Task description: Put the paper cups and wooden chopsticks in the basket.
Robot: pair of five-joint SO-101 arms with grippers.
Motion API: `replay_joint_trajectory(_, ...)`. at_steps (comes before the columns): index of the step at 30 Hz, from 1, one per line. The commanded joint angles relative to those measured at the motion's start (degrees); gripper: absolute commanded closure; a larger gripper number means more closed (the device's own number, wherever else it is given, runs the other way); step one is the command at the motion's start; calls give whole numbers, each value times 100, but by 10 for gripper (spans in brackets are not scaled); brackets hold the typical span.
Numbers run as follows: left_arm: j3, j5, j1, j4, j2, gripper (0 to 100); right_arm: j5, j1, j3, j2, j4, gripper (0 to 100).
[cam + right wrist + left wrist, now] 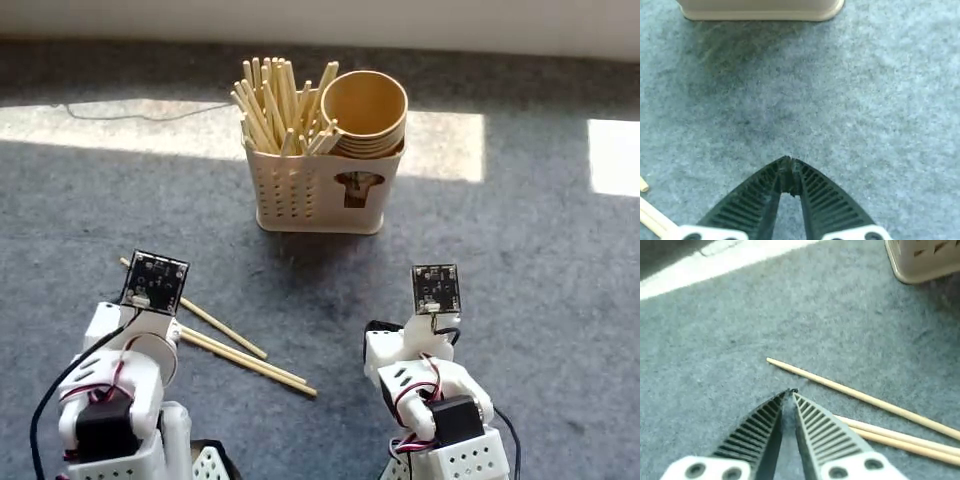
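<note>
Sees three pale wooden chopsticks (250, 364) flat on grey carpet's (540, 300) front-left part, pointing back-left to front-right; black ribbed left gripper (792, 392), right gripper (788, 162) clenched, empty.

Both arms are white plastic shells around black servo blocks, with dotted holes in their base plates. The left arm (120, 385) has a thick black cable looping down its side and thin red and white wires; the right arm (435, 400) has red, white and black wires. Each wrist carries a square black camera board (155, 282). The left end effector (790, 393) and right end effector (788, 161) have dark ribbed fingers (760, 425) on pale mounts with round screw holes.
</note>
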Motion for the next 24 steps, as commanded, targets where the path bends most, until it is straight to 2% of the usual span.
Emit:
replay_joint_trajectory(1,-655,158,-48,-79,207,995,-53,92,637,-110,31,992)
replay_joint_trajectory(4,-954,141,-48,-70,945,974,-53,303,637,-110,31,992)
replay_joint_trajectory(8,-1578,185,-48,-97,2624,960,-53,382,637,-110,31,992)
replay_joint_trajectory(14,-2721,756,-154,-79,4840,955,-53,382,637,-110,31,992)
replay_joint_trajectory(20,-3354,1574,-470,-105,6440,806,-53,382,637,-110,31,992)
replay_joint_trajectory(24,-3635,2092,-646,-185,7055,801,-53,382,637,-110,31,992)
